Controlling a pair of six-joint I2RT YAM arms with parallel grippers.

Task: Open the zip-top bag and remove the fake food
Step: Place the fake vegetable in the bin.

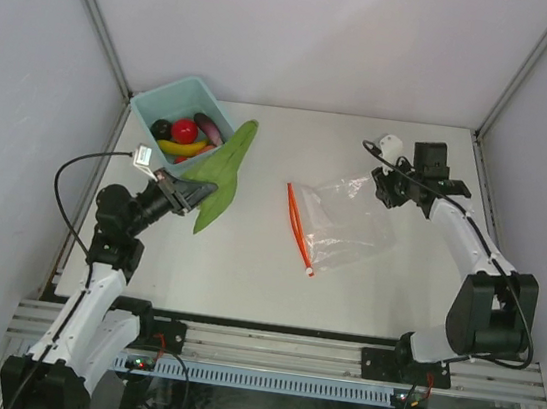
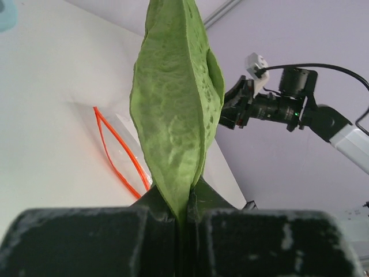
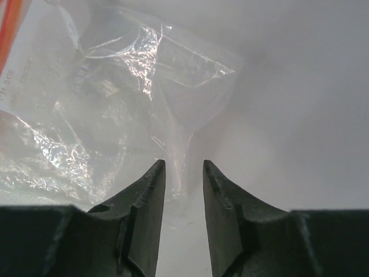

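Find the zip-top bag (image 1: 346, 224) flat on the table (image 1: 244, 271), right of centre, with its orange zip strip (image 1: 299, 226) along the 9 o'clock edge. Can read only "DATE" in faint print by that strip; cannot make out the rest. At the bag's 9 o'clock, see a green leaf piece (image 1: 225, 173) pinched at its lower end by the left gripper (image 1: 194, 194), arm reaching toward 1 o'clock. At 10 o'clock, more fake food (image 1: 184, 132), half hidden in the teal bin (image 1: 166, 88). At 1 o'clock, right gripper (image 1: 389, 187) with parted jaws, bag corner just ahead, ungripped.
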